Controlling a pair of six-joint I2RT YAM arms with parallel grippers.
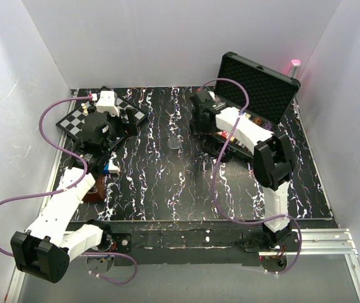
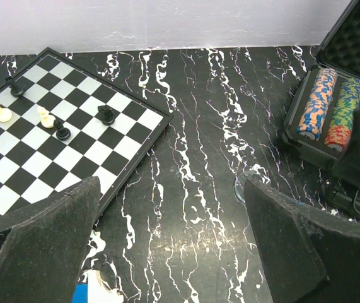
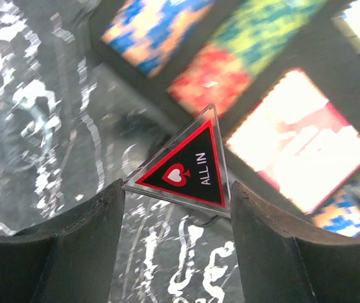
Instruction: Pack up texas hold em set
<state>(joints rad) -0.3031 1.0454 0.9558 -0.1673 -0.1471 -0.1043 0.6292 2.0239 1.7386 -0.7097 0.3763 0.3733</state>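
On the marbled table [image 1: 167, 189] we see the black briefcase [image 1: 261, 82] at about 1 o'clock, its foam-lined lid standing open. The chessboard [image 1: 72, 120], no part of this job, lies at 10 o'clock. Inside the case, the chip rows [image 2: 331, 110] already sit in their slots.

Our right gripper [image 3: 174, 192] hangs at the case's near edge, at 7 o'clock from the lid. Its fingers are drawn in partway and pinch the ALL IN triangle [image 3: 189, 170] by its two lower corners. The left gripper [image 2: 170, 184] hovers over the right side of the chessboard, spread wide and carrying nothing.

We judge the step in hand to be stowing this marker. Next we would need to carry it toward 1 o'clock over a free pocket, lower it, then release. The wrist view is too blurred to pick out a free pocket.
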